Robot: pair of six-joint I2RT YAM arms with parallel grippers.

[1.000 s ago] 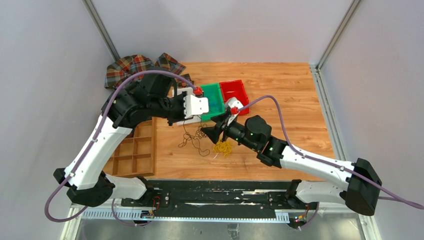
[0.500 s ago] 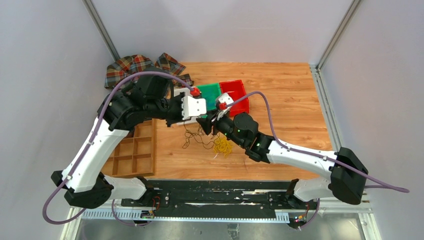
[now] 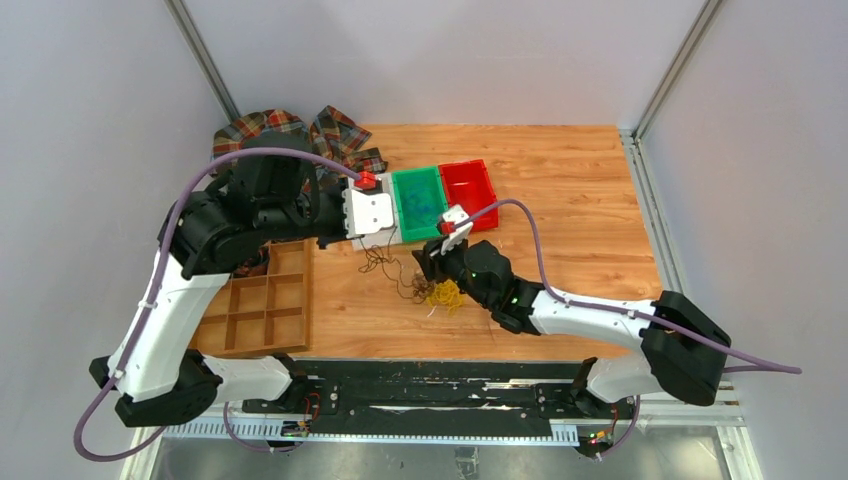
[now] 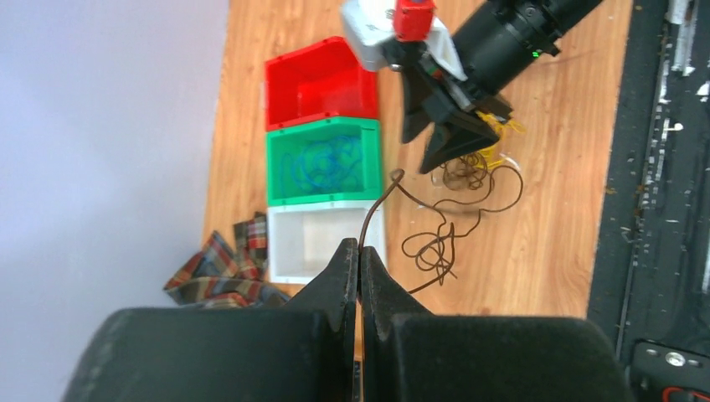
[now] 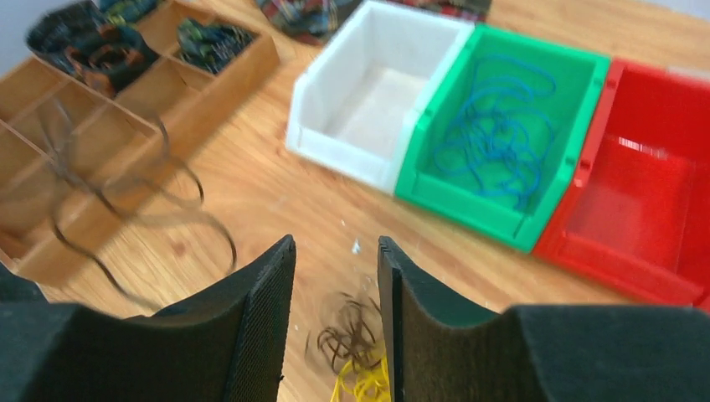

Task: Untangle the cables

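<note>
- Well, your left gripper (image 4: 358,251) has its jaws pressed together on a dark strand (image 4: 372,209) of the cables (image 3: 412,288). The strand curves up from the tips, then drops into loose loops in the air above the table (image 3: 560,200).
- Your right gripper (image 5: 335,251) is well above the table with its jaws apart. A knot of dark wire and the yellow clump (image 5: 362,387) show in the gap beyond the tips (whether either pad touches them cannot be told). The frame's lower edge cuts the clump off.
- From the top view, the fingers of both grippers are hard to make out: dark shapes under their own wrists.
- Dark loops at the left of the right wrist view are smeared by blur, so you cannot trace where each one runs.
- A blue strand (image 5: 502,134) lies coiled in the green bin (image 5: 456,209), which stands between the white bin (image 5: 335,151) and the red bin (image 5: 603,251).
- Your left arm covers part of the wooden tray (image 3: 262,312) from above. Two of its compartments hold dark bundles (image 5: 79,42).
- That arm also partly hides the plaid cloth (image 3: 335,130) at the far edge.
</note>
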